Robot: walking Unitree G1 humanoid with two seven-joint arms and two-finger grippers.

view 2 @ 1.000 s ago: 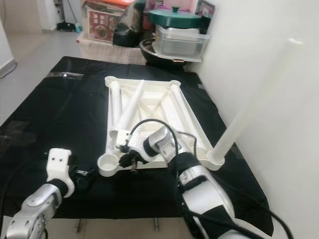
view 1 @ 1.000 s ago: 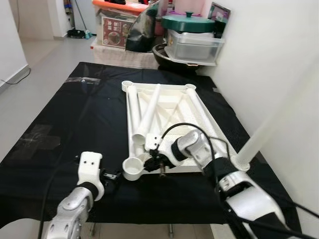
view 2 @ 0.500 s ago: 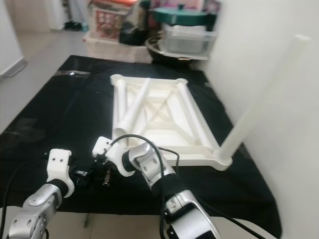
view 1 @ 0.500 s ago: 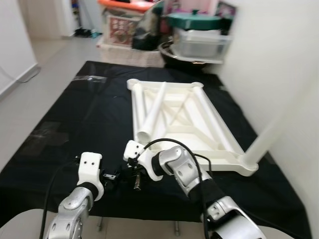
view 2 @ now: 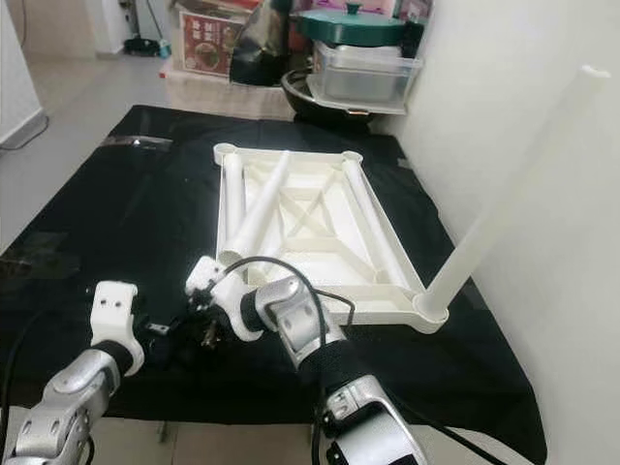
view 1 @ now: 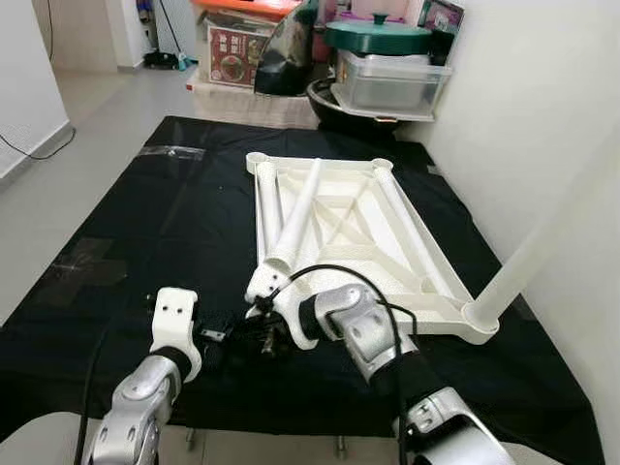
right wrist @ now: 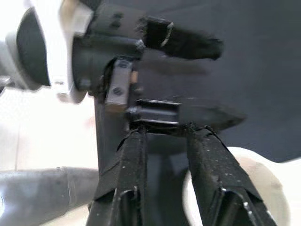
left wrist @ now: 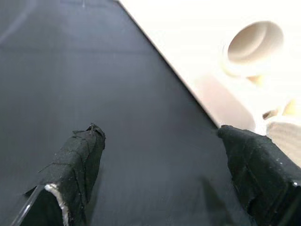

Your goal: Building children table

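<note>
Head views, white table [view 1: 339, 218] upside down on black cloth [view 1: 145, 223], near corner hidden behind right gripper [view 1: 263, 341] meeting left gripper [view 1: 215, 334], left wrist, fingers [left wrist: 77, 162] spread over cloth, right wrist, fingers [right wrist: 124, 174] slightly parted against left gripper's finger, grip unclear.

No readable text

The printed box [view 1: 231, 56] at the back carries a picture, its lettering too small to read.

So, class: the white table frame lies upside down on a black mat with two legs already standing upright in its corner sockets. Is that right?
Not quite: one leg stands in the table frame, on the black mat, at a near corner socket. The eye views show the others lying flat.
</note>
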